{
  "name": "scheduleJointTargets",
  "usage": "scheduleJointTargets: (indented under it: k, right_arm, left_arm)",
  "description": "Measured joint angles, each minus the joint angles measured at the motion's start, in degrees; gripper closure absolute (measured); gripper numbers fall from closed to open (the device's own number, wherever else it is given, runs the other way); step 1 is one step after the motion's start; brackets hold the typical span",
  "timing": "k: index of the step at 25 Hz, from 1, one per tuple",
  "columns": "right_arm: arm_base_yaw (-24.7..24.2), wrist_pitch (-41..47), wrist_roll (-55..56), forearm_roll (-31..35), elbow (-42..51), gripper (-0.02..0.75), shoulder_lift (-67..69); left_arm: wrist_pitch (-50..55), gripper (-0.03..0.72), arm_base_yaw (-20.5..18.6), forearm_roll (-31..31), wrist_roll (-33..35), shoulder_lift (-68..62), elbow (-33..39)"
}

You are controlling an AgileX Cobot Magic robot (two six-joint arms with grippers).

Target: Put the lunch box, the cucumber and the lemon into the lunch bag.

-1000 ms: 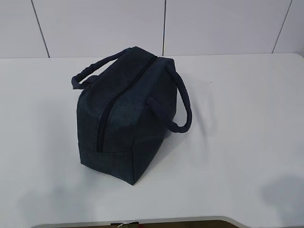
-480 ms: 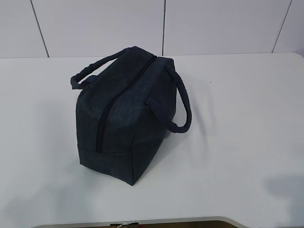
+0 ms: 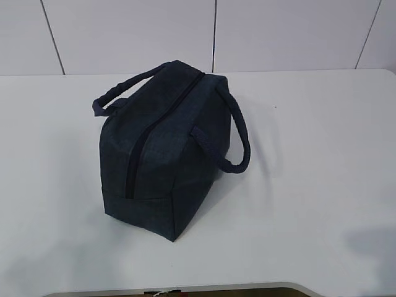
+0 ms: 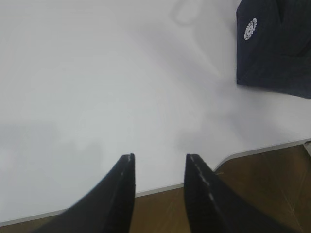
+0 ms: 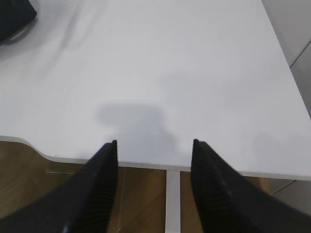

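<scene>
The left end effector [image 4: 158, 162] is seen spread and empty above the near edge of the white bench [image 4: 97, 87]. The lunch bag [image 3: 164, 148], zipped closed, is set left of the bench's middle, well apart from it, ahead and to its right. The right end effector [image 5: 154, 145], likewise spread and empty, is held over the near edge toward the right corner, the bag far to its left.

No readable text; the lunch bag [image 4: 274, 46] bears only a small white round emblem [image 4: 250, 29], too blurred to read.
</scene>
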State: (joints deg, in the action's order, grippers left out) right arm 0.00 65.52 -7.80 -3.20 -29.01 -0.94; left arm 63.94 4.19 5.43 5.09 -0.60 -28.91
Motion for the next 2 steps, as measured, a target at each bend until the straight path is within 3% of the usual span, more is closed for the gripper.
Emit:
scheduleJointTargets:
  k: [2]
  right_arm:
    - [0.0,0.0,0.0,0.0,0.0,0.339,0.0]
  left_arm:
    - [-0.1,0.446,0.0,0.0,0.0,0.0,0.0]
